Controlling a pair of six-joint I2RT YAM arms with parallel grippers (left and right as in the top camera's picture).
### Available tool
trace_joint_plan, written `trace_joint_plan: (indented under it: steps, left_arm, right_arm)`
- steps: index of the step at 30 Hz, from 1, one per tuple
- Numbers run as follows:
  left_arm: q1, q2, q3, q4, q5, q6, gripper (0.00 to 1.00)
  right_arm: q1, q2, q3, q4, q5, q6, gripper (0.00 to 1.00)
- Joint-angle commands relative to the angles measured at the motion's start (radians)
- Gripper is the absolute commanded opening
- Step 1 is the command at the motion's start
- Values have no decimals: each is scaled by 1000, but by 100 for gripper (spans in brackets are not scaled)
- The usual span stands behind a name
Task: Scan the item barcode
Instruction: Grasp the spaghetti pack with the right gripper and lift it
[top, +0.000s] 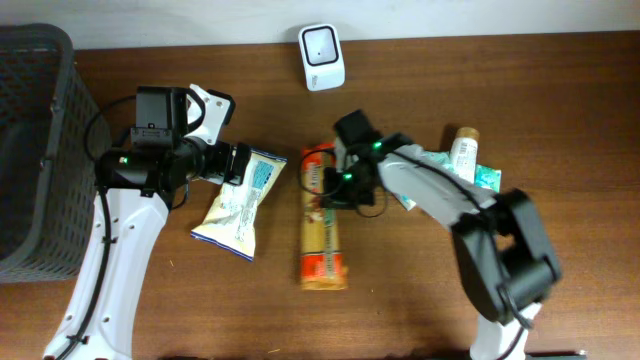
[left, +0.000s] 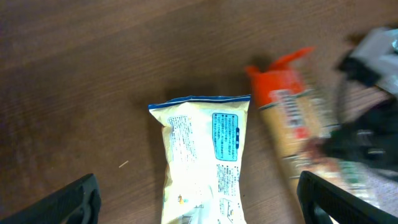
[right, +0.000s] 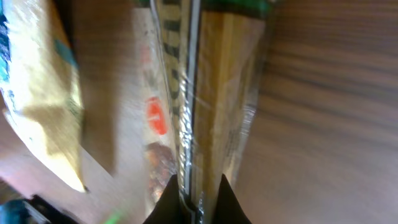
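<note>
Here, right tool is pinched shut on pasta packet film; best lift slowly, turning it toward scanner beyond; left tool wide open, empty.

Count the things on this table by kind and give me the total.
Baskets: 1, dark basket
Scanners: 1, white scanner
Packs: 3, snack bag, long orange pack, teal packet
Bottles: 1, bottle
Total: 6

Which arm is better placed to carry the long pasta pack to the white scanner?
Right. The right gripper is pinched shut on the pasta pack; the left gripper hangs open over the snack bag.
</note>
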Motion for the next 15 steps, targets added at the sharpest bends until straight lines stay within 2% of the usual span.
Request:
trace_joint_plan:
  steps: [1, 5, 8, 10, 11, 12, 15]
  left_arm:
    - [3, -10, 7, 0, 0, 16, 99]
    - [3, -10, 7, 0, 0, 16, 99]
    - [3, -10, 7, 0, 0, 16, 99]
    - [3, -10, 7, 0, 0, 16, 99]
    - [3, -10, 7, 0, 0, 16, 99]
    - [3, -10, 7, 0, 0, 16, 99]
    - [3, -10, 7, -1, 0, 16, 99]
  right_arm:
    - [-14, -126, 216, -318, 325, -107, 4]
    - [53, -48, 298, -476, 729, -125, 4]
    - [55, 123, 303, -521, 878, -128, 4]
    - [63, 190, 335, -514, 801, -153, 5]
    - [71, 193, 340, -493, 729, -192, 11]
    - [95, 193, 350, -468, 622, -238, 23]
    - [172, 193, 351, -412, 446, -256, 43]
